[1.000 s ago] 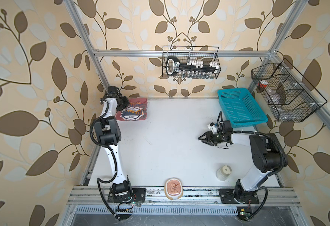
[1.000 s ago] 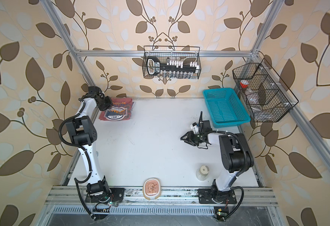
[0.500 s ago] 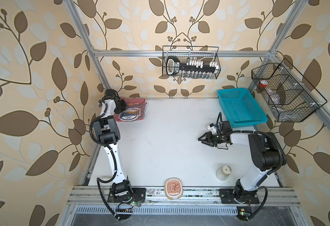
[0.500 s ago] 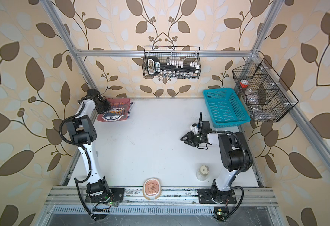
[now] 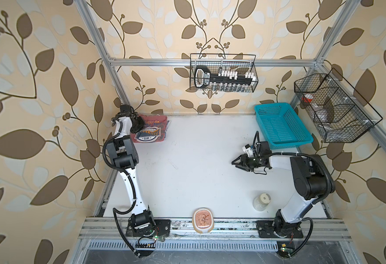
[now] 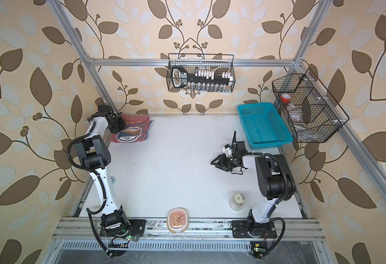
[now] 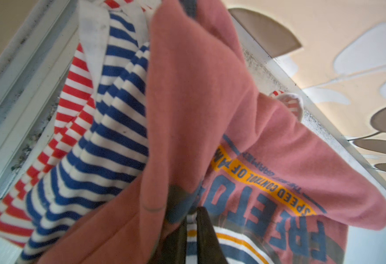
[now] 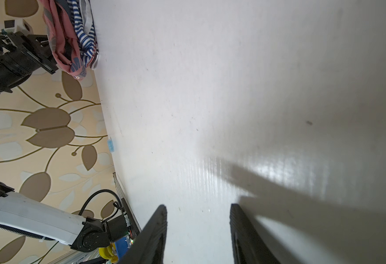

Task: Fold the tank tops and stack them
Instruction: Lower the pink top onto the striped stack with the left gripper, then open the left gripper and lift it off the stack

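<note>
The three tank tops lie in one pile at the 10 o'clock corner of the table (image 5: 187,173), so the stacking looks nearly done. The dusty red tank top (image 5: 152,133) is uppermost with its "1973" badge facing up. Under it, the left wrist view shows the navy-striped tank top (image 7: 118,137) and below that the red-striped tank top (image 7: 73,102). Striped edges poke out on the pile's 3 o'clock side in both top views. The left claw (image 5: 138,122) sits at the pile's 10 o'clock edge, nearly closed. It seems to pinch a raised fold of the dusty red cloth, which looks rumpled there. What appears left is to let go, lay that fold flat and square up the edges. The right claw (image 5: 234,163) hangs at about 3 o'clock over bare table, jaws parted and empty. A blue basket (image 5: 281,128) stands at 1 o'clock, a clear jar (image 5: 261,201) at 5 o'clock and an oval dish (image 5: 203,220) at 6 o'clock, all well apart from the pile. Only the corner post and wall beside the stack crowd the left arm.
</note>
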You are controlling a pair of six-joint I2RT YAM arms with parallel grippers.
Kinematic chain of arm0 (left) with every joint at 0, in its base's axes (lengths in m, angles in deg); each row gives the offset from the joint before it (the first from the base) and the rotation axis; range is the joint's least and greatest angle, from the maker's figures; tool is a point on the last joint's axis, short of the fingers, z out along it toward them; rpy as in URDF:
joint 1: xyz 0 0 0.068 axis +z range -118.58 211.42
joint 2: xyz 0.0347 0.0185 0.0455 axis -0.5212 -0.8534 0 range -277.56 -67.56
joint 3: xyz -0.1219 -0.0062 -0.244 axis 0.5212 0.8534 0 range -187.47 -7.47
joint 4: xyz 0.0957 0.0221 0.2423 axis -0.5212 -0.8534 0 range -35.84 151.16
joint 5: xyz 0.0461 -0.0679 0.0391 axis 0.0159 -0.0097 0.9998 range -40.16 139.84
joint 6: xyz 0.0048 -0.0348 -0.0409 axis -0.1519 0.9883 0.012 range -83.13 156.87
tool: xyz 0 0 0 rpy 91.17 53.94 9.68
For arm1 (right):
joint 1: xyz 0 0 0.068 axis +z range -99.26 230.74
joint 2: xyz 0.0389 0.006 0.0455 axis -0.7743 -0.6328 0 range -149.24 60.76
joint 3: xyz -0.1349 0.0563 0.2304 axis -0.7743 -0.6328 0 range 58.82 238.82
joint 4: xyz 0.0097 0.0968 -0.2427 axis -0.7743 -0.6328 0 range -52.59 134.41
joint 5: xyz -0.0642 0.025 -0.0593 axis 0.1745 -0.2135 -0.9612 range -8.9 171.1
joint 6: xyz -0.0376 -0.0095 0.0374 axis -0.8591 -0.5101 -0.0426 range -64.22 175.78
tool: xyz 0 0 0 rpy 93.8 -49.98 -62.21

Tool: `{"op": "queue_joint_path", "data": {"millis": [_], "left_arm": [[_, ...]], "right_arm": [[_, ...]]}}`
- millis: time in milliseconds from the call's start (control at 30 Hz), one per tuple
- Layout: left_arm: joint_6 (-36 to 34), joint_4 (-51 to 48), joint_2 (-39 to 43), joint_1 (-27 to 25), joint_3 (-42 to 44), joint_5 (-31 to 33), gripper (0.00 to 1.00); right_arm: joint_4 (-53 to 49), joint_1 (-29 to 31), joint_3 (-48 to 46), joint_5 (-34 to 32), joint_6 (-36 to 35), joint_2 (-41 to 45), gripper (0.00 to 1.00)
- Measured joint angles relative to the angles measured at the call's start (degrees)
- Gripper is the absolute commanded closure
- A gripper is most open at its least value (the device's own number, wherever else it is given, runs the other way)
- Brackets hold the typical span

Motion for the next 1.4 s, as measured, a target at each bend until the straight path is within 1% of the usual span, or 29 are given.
{"op": "queue_joint_path", "data": {"millis": [333, 567, 733, 967, 1133, 1400], "left_arm": [[0.0, -0.1, 3.8, 0.2, 0.0, -0.7, 0.85], [0.0, 0.0, 5.1, 1.8, 0.0, -0.5, 0.85], [0.0, 0.7, 4.3, 3.1, 0.0, -0.5, 0.85], [0.1, 2.4, -1.1, 4.6, 0.4, -0.6, 0.85], [0.1, 3.4, -1.6, 5.3, 1.0, -0.6, 0.86], [1.4, 3.8, -1.4, 5.3, 1.0, -1.6, 0.78]], "right_arm": [[0.0, 0.0, 0.0, 0.0, 0.0, -0.3, 0.54], [0.2, 0.1, 0.0, 0.4, 0.0, -0.7, 0.54], [0.3, 0.3, 0.1, 0.5, 0.0, -0.7, 0.54], [0.3, 0.3, 0.1, 0.5, 0.0, -0.7, 0.54], [0.0, 0.3, 0.2, 0.5, 0.0, -0.7, 0.54], [-2.2, 0.2, 0.5, 0.3, -0.4, 0.2, 0.54]]}}
